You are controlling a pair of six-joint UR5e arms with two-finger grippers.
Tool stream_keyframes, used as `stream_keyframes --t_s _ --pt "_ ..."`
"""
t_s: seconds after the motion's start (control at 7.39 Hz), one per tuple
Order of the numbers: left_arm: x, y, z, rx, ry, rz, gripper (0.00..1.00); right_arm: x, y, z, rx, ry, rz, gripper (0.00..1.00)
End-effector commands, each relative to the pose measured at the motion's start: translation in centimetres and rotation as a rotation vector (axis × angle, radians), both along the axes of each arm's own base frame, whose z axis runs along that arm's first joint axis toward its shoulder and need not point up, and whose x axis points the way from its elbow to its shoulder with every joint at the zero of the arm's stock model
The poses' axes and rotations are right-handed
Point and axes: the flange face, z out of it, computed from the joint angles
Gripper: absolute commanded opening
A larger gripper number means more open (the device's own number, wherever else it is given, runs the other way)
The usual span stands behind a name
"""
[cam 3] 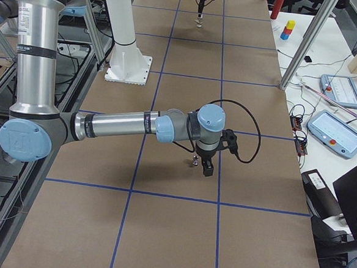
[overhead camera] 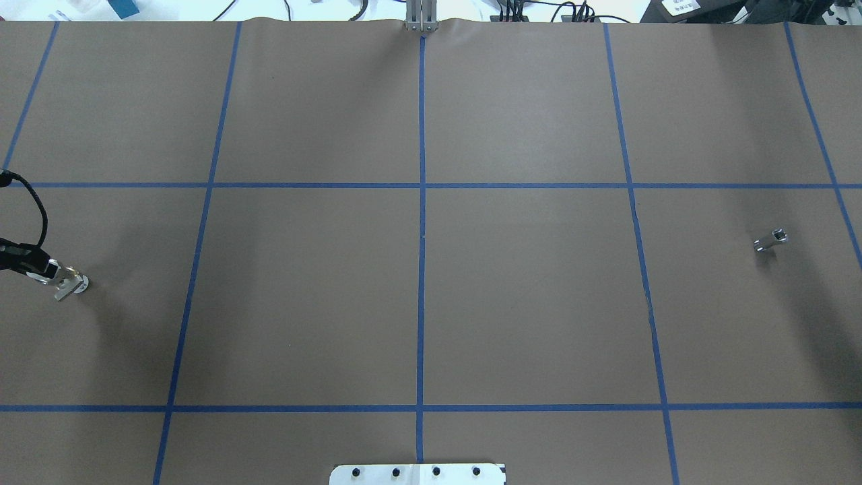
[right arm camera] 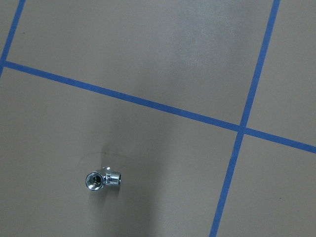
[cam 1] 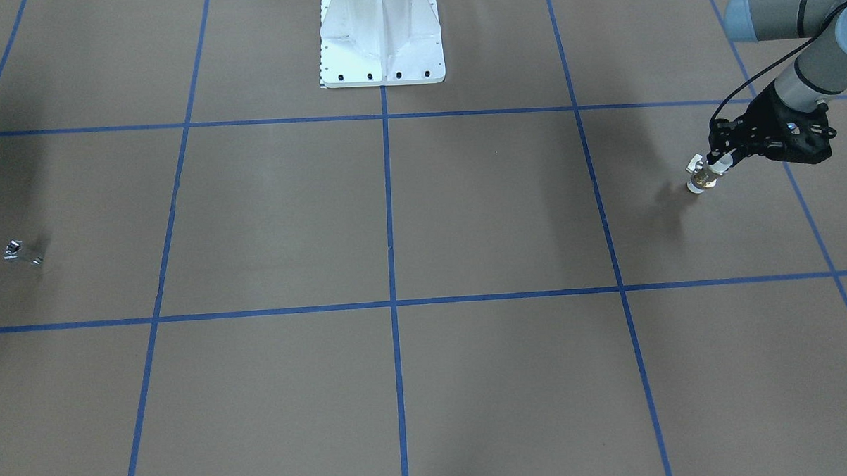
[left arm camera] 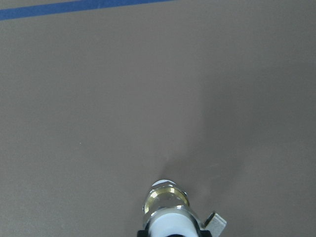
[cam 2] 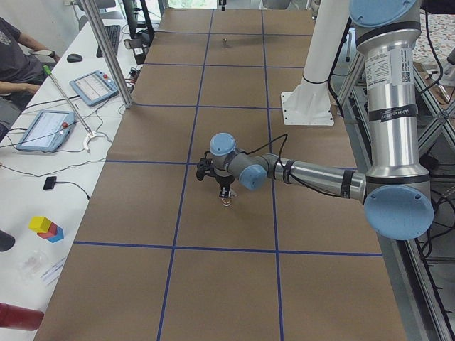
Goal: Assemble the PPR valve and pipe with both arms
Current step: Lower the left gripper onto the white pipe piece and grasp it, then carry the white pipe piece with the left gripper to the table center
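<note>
Front view, right edge: left hand point(cam 1: 725, 158) clenched on valve point(cam 1: 703, 175), valve upright. Pipe point(cam 1: 17, 251) far left, lying on table point(cam 1: 479, 215), well apart. Right hand point(cam 3: 207, 166) shows only in right side view, just beside pipe; grip cannot tell. Brown table, blue tape grid point(cam 1: 388, 197). Left side view adds desk with tablets point(cam 2: 44, 129).

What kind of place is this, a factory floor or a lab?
Most likely a robotics lab, not a factory: a table papered brown with a blue tape grid, the left arm and right arm over it, and a side desk with tablet-like control pendants beside an operator.
</note>
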Motion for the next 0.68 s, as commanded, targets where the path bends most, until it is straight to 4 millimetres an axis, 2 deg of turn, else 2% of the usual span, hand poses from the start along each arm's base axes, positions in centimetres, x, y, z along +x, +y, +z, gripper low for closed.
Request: stream_keyframes --t_s 0.0,0.14,0.27,0.54 --pt "2.2 -3.8 -6.3 -0.018 0.057 -0.057 0.00 0.0 -0.1 -0.2 0.014 0.000 0.001 1.00" --pt "4.9 -7.4 -12.9 -0.047 0.083 -0.107 0.00 0.1 -0.3 -0.4 0.042 0.009 0.004 1.00" --pt "8.5 -9.4 -19.2 -0.059 0.111 -0.110 0.00 0.0 -0.4 -0.3 0.046 0.024 0.006 1.00" --pt "18.8 -9.8 -31.4 -0.134 0.089 -0.153 0.00 -0.2 -0.9 -0.3 0.019 0.031 0.035 1.00"
